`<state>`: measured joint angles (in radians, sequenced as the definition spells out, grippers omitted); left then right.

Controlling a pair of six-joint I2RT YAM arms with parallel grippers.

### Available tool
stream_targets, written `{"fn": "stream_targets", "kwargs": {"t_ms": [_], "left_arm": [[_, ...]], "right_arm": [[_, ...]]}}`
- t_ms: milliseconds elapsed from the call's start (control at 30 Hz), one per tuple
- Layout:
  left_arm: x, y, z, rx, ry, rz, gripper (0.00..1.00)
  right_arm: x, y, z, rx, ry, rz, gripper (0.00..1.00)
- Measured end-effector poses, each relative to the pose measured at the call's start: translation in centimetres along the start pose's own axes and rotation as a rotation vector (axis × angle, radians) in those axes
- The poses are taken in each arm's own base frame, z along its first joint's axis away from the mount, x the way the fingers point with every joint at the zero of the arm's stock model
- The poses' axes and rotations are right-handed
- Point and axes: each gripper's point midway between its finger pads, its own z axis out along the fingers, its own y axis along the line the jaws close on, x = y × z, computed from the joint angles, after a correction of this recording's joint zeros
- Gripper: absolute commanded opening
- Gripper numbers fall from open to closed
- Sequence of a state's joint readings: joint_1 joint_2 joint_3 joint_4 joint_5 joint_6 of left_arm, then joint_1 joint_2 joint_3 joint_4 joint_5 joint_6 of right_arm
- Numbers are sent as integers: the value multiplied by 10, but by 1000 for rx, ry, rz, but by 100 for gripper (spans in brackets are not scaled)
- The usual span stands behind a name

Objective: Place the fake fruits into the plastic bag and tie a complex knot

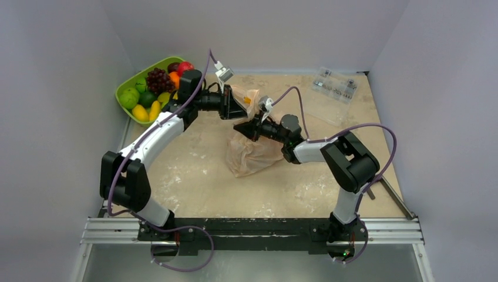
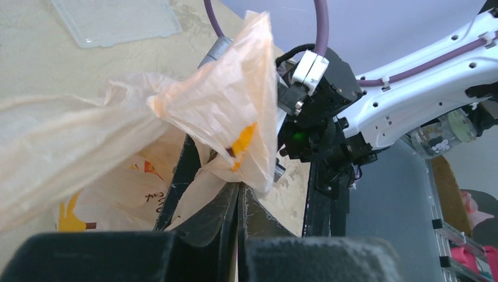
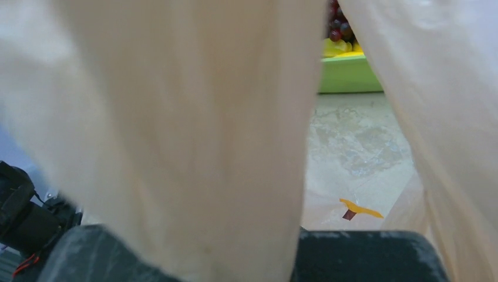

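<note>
The peach plastic bag (image 1: 252, 155) lies bulging at the table's middle, and its upper part is pulled up toward the back. My left gripper (image 1: 242, 111) is shut on a fold of this raised plastic, seen close in the left wrist view (image 2: 239, 188), where the bag (image 2: 217, 111) fans out above the jaws. My right gripper (image 1: 239, 126) points left at the bag's neck, just below the left one. In the right wrist view, bag plastic (image 3: 176, 117) covers its fingertips. The fake fruits (image 1: 155, 88) and grape bunch (image 1: 158, 79) sit in the lime-green tray (image 1: 121, 89). No knot is in view.
An open clear plastic case lies at the back right. Part of the clear case (image 2: 117, 20) also shows in the left wrist view. A metal rail (image 1: 252, 230) runs along the near edge, and a thin metal bar (image 1: 396, 197) lies along the right. Grey walls enclose the table.
</note>
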<state>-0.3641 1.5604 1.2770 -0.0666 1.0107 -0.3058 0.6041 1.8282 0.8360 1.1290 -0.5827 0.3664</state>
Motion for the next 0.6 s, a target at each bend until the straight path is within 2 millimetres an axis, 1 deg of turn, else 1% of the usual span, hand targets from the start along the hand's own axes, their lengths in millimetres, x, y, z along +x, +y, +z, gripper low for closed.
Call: {"fn": "stream_targets", "kwargs": {"t_ms": [33, 67, 100, 133, 167, 200, 233, 267, 367, 433, 500, 533, 600], "left_arm": [[-2, 1, -3, 0, -7, -9, 14], [-6, 2, -6, -2, -17, -9, 33], [-9, 5, -12, -13, -28, 0, 49], [-12, 8, -20, -35, -33, 11, 61], [-16, 11, -28, -62, -37, 39, 73], [-18, 13, -35, -86, -37, 62, 85], [-20, 15, -42, -116, -39, 94, 90], [-20, 14, -49, -144, -36, 126, 91], [-22, 7, -57, -182, -32, 201, 93], [-25, 7, -61, -213, -34, 234, 94], [-27, 10, -66, -245, -41, 251, 96], [-28, 13, -69, -265, -46, 254, 97], [-28, 18, -76, -307, -52, 258, 99]], "right_arm": [[1, -1, 0, 7, 1, 2, 0], [3, -2, 0, 14, 4, 6, 0], [5, -4, 0, 21, 9, 10, 0], [7, -5, 1, 30, 12, 15, 0], [9, -8, 1, 44, 13, 19, 5], [10, -10, 2, 54, 15, 24, 19], [10, -11, 3, 64, 12, 28, 34], [8, -11, 5, 67, 9, 28, 47], [-3, -10, 12, 65, -12, 31, 71], [-10, -9, 14, 65, -15, 25, 77], [-16, -5, 11, 62, 0, 22, 84], [-20, -3, 9, 59, 5, 19, 86], [-35, 2, 1, 52, 11, 2, 88]]}}
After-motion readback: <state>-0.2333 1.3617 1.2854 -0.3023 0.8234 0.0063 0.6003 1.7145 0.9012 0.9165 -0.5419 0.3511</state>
